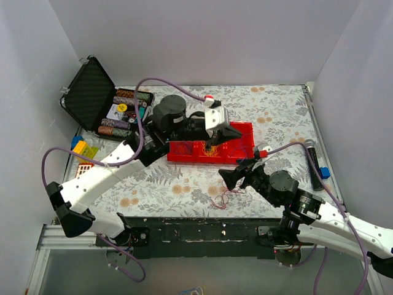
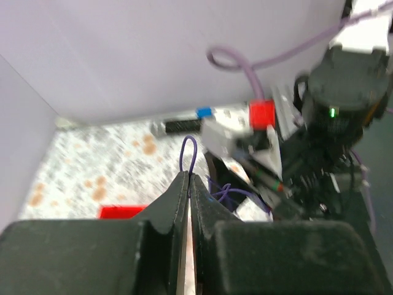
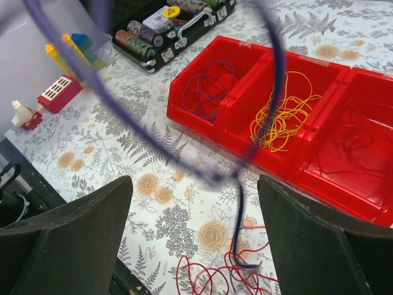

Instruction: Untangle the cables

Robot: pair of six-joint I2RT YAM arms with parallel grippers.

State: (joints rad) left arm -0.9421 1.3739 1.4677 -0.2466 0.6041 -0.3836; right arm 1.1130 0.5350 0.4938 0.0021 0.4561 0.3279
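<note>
The left pincer (image 2: 187,187), clenched on a purple strand (image 2: 189,150), hung over the red tray (image 1: 249,129). The strand ran near-right to the cables (image 3: 212,276) under the released right pincer (image 3: 193,190), the nearer arm.

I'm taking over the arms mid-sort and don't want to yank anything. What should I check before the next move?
1. Left gripper grips the purple cable: ok, shut on its loop.
2. Right gripper free: ok, open and holding nothing.
3. Held purple cable clear of the red cables on the table: cannot tell; its lower end reaches that bunch.
4. Red bin sorted by colour: ok, purple coil and yellow cables lie in separate compartments.
</note>
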